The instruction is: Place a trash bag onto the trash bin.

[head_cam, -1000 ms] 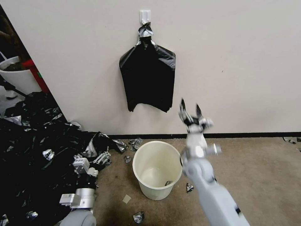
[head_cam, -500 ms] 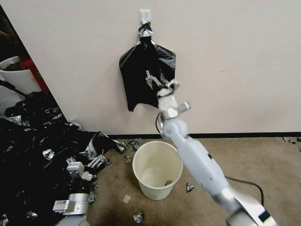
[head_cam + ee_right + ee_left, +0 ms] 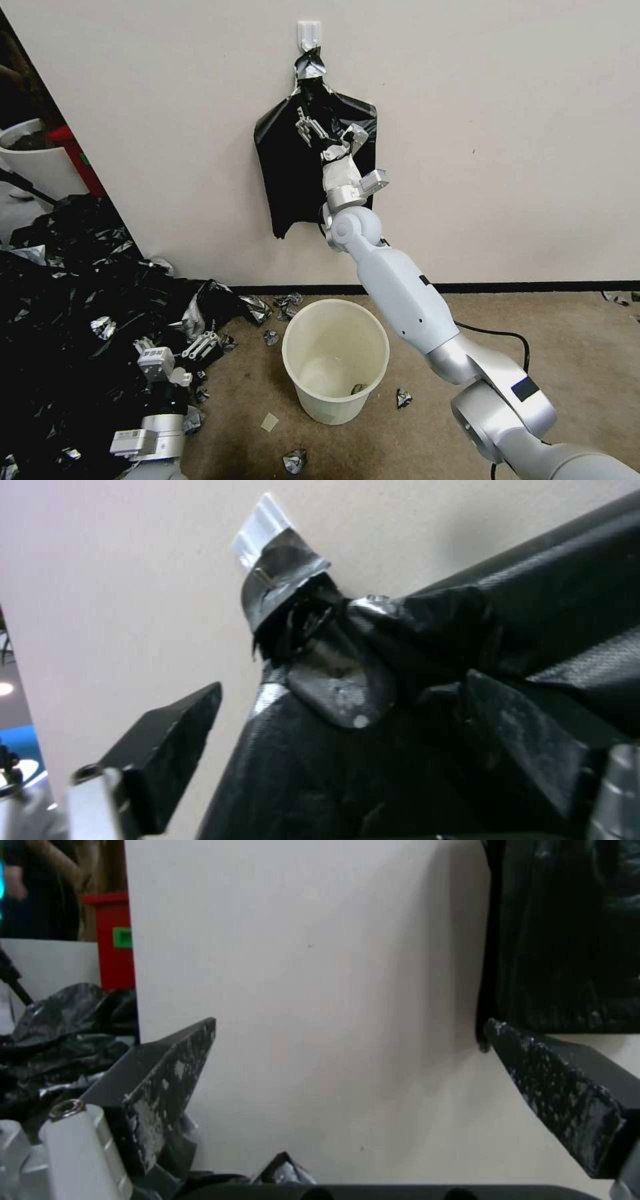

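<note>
While the right arm reaches up along the wall, the right gripper sits against the upper part of the hanging sheaf of black bags, just below its grey-taped neck. Fingers spread wide, nothing between them. From the right wrist view, one finger stands off the sheaf's edge against bare wall; the other finger lies over the black film. Taped neck hangs from a white wall hook.

No single loose trash bag can be told apart; black film nearest the gripper belongs to the sheaf on the wall.

Trash bin: cream, round, upright on the carpet, directly below the sheaf and near the wall's base. Unlined. A small dark scrap lies inside at the bottom.

Left gripper low at the robot's left, at the edge of the heap of black film, well apart from the bin. Fingers wide apart, holding nothing; left wrist view shows both fingertips framing bare wall, with the lower corner of the sheaf beyond.

Silvery scraps scattered on the carpet around the bin. Larger white pot far left, behind the heap.
</note>
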